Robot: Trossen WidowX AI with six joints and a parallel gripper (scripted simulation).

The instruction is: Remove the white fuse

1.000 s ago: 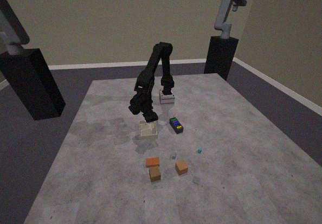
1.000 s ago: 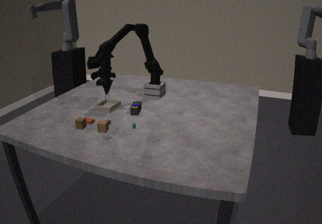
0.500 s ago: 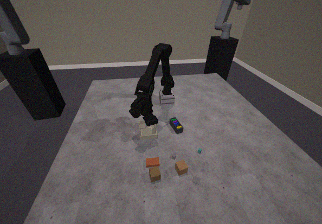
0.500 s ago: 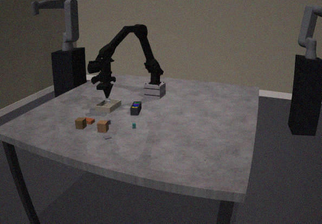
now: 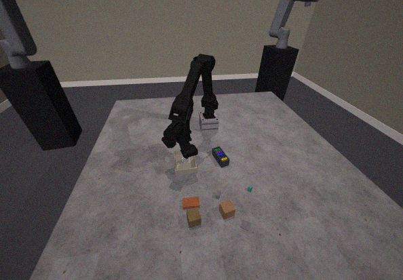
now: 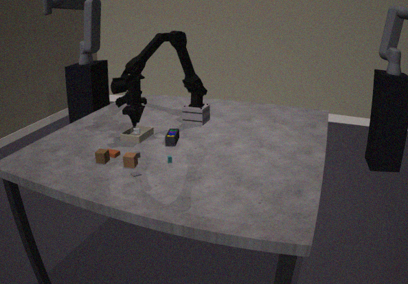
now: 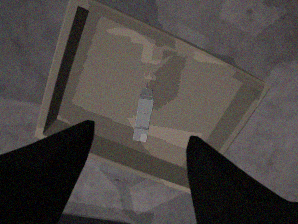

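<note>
The white fuse (image 5: 184, 160) (image 6: 137, 130) (image 7: 144, 114) is inside the tray's outline, below the fingertips in the wrist view; whether it rests fully on the tray floor is hard to tell. The beige tray (image 5: 186, 172) (image 6: 131, 138) (image 7: 110, 65) stands on the table. My gripper (image 6: 134, 126) (image 7: 141, 135) is open over the tray, with a finger on either side of the fuse and a gap to each. In the top view the hand hides the fingertips. The dark fuse block (image 5: 224, 164) (image 6: 170, 142) stands apart from the tray and holds yellow, blue, purple and green fuses.
An orange-red block (image 5: 190, 203) (image 6: 114, 153), a brown cube (image 5: 194, 217) (image 6: 102, 156) and a tan cube (image 5: 227, 209) (image 6: 130, 160) lie in front of the tray. A small teal block (image 5: 250, 188) (image 6: 170, 159) and small grey pieces lie nearby.
</note>
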